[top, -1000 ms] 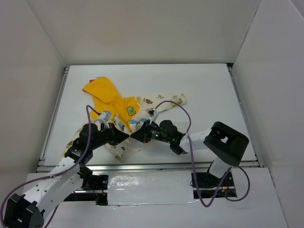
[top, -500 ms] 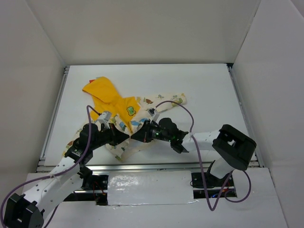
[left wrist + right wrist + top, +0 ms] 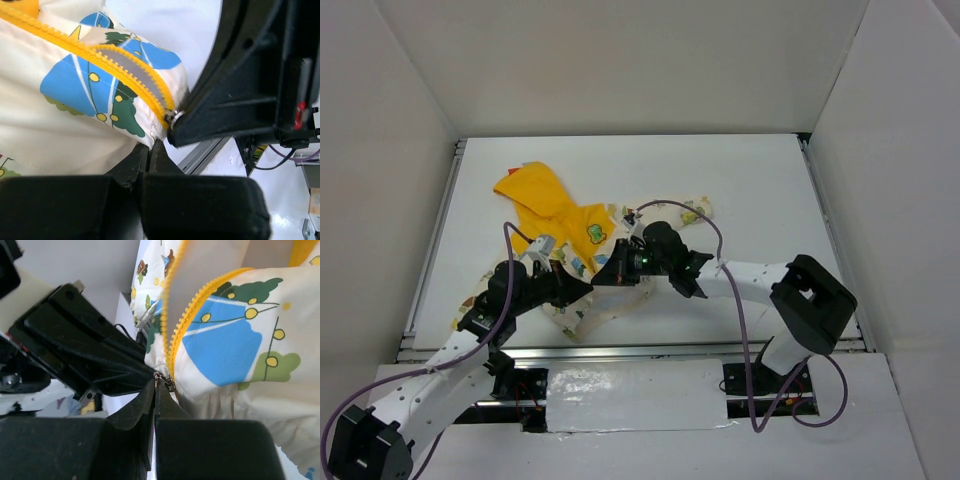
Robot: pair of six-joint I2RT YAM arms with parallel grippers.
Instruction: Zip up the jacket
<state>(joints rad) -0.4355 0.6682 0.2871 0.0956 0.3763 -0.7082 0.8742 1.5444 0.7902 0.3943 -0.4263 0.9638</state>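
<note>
Pinched tight on the bottom of the jacket (image 3: 582, 225) with the left gripper (image 3: 150, 152). Squeezed shut on the zip (image 3: 172, 345) end with the right gripper (image 3: 155, 390). Lying across the left-centre of the table.

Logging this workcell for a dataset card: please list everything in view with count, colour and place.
enclosure walls: three, white, back and sides
table: one, white, between the walls
jacket: one, yellow hood, cream dinosaur-print body, left-centre of table
zipper: one, yellow, jacket front, rows apart above the slider
cables: two, purple, one looping on each side
left arm, right arm: one each, white and black, from near edge
left gripper: one, black, shut on jacket hem
right gripper: one, black, shut at zipper slider
</note>
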